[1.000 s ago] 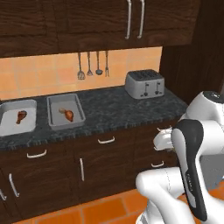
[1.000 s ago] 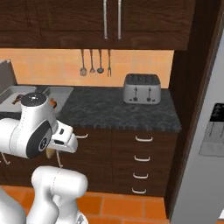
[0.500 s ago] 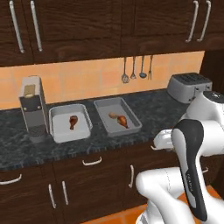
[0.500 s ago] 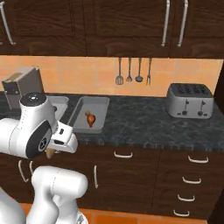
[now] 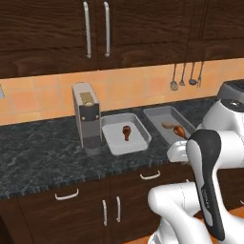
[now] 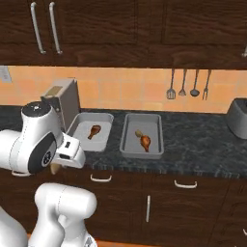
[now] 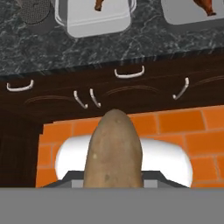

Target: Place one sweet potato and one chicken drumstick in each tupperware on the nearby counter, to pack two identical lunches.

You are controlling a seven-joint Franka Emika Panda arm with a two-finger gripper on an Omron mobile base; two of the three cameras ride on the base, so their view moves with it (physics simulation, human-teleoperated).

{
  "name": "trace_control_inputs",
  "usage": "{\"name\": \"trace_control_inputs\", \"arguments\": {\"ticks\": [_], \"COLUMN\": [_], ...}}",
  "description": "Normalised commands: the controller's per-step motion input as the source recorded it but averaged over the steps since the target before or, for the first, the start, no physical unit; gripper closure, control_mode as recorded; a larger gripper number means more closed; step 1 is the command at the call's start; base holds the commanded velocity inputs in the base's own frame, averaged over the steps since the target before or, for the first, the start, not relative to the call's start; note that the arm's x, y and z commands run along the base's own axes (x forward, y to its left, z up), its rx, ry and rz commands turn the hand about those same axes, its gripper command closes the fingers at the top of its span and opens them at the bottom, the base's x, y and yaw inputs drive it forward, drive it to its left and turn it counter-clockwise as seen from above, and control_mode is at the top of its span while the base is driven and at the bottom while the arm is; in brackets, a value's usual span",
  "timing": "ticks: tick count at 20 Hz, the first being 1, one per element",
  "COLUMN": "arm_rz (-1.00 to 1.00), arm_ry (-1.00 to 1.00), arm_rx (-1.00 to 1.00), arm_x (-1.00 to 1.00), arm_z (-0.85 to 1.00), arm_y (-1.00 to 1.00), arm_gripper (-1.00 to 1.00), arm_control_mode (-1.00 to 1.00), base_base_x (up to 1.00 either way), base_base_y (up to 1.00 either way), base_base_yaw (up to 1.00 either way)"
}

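Sweet potato [image 7: 114,151] upright between the jaws (tips seemingly hidden).

On your counter [image 6: 193,154] two tupperware trays sit side by side: the left tupperware [image 6: 77,132] holds a chicken drumstick [image 6: 94,130], and the coffee machine [image 5: 87,116] stands at its nine o'clock. The right tupperware [image 6: 130,144] holds a second drumstick [image 6: 145,142].

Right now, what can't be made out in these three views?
- Gripper: hand view, its fingers are hidden behind the sweet potato it carries.
- Right tupperware: left base view, the arm covers its near end.
- Lump beside the drumstick: right base view, too small to name.
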Motion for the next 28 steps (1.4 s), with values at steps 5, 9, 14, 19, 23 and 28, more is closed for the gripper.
{"name": "trace_control_inputs", "arguments": {"ticks": [5,9,14,19,23,28], "arm_rz": [0.00,0.00,0.00,-0.01,-0.02,-0.01], "arm_ry": [0.00,0.00,0.00,0.00,0.30,0.25], "arm_rx": [0.00,0.00,0.02,0.00,-0.03,-0.04], "arm_x": [0.00,0.00,0.51,0.99,1.00,0.95], "arm_z": [0.00,0.00,-0.47,-0.50,0.00,-0.31], "arm_y": [0.00,0.00,0.01,0.19,0.28,0.18], "arm_gripper": [1.00,1.00,1.00,1.00,1.00,1.00], "arm_control_mode": [1.00,1.00,-1.00,-1.00,-1.00,-1.00], "base_base_x": [0.85,0.55,0.00,0.00,0.00,0.00], "base_base_y": [0.22,-0.08,0.00,0.00,0.00,0.00], "base_base_yaw": [0.00,0.00,0.00,0.00,0.00,0.00]}}
